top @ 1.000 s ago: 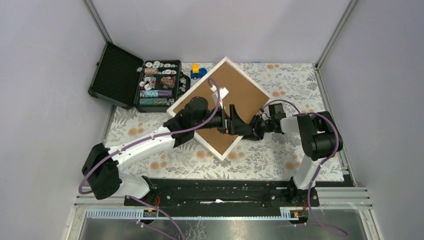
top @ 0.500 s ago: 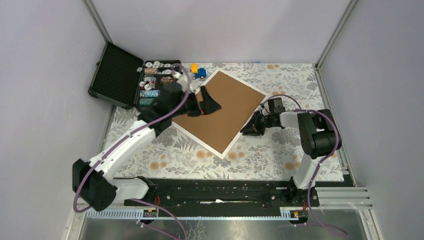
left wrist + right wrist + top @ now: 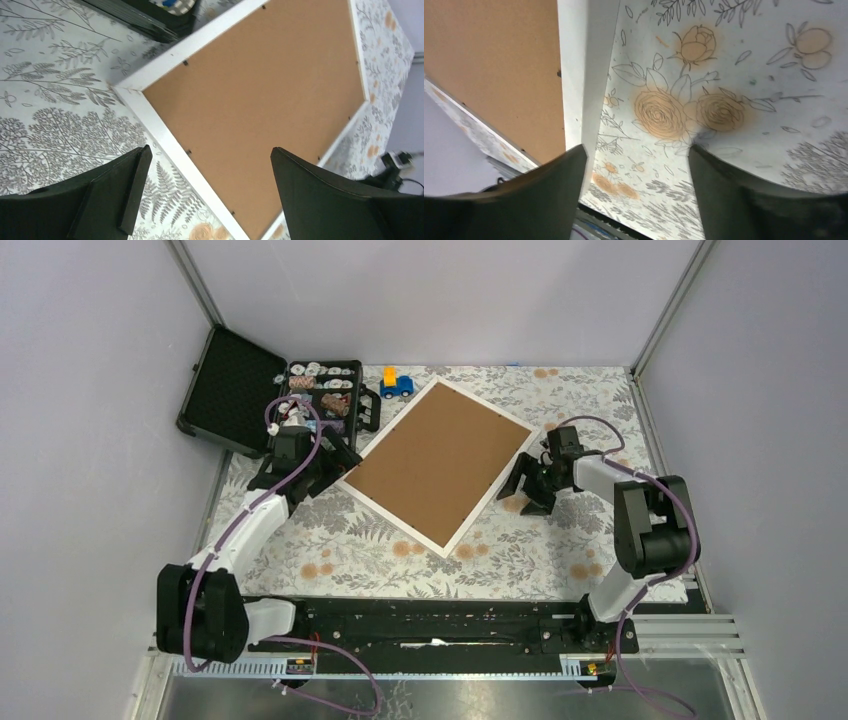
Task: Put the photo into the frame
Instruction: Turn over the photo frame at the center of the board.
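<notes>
In the top view, the frame is lying face down in the middle of the table, turned at an angle, and only its brown back and thin white moulding are showing. The left claw is hovering just beside the frame's left corner, and the right claw is sitting close to its right edge. An open black case is standing at the far left, with a small toy car near the frame's far corner. In the left wrist view, the left claw is standing wide open and gripping nothing; the frame is lying under it, with its corner pointing left. In the right wrist view, the right claw is also open, with only the flowered table showing between its fingers. The white edge of the frame is running down to the left finger; I cannot tell if they are touching.
</notes>
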`<action>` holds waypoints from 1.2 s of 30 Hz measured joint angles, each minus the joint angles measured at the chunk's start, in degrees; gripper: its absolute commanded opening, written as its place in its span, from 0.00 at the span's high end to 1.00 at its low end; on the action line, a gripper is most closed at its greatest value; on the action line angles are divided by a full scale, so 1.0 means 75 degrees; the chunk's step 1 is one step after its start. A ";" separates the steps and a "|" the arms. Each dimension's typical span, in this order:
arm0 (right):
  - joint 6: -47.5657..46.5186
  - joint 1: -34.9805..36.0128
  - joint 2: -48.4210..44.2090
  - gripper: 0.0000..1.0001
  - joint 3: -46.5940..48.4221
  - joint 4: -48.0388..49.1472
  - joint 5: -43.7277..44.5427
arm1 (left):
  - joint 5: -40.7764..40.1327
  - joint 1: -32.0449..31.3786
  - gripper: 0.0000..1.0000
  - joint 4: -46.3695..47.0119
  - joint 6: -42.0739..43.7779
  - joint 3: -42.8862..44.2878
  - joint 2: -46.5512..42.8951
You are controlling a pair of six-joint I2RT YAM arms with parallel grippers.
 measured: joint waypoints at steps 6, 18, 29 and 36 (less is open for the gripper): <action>-0.0271 0.0533 -0.0277 0.00 0.0353 -0.0851 0.0781 | -0.0125 0.0303 0.01 0.0863 -0.0038 -0.0382 0.0554; 0.2774 0.2731 -0.0516 0.07 -0.0221 -0.1457 0.0621 | 0.0090 0.0399 0.01 0.1207 -0.0341 -0.0560 0.1081; 0.4418 0.3861 0.1000 0.26 0.1428 -0.2448 0.0851 | 0.0781 -0.0233 0.01 0.0953 -0.1166 -0.1778 -0.0032; 0.5415 0.3911 0.1035 0.83 0.1276 -0.1947 0.0420 | 0.1186 -0.0312 0.04 0.1003 -0.2279 -0.2565 -0.1040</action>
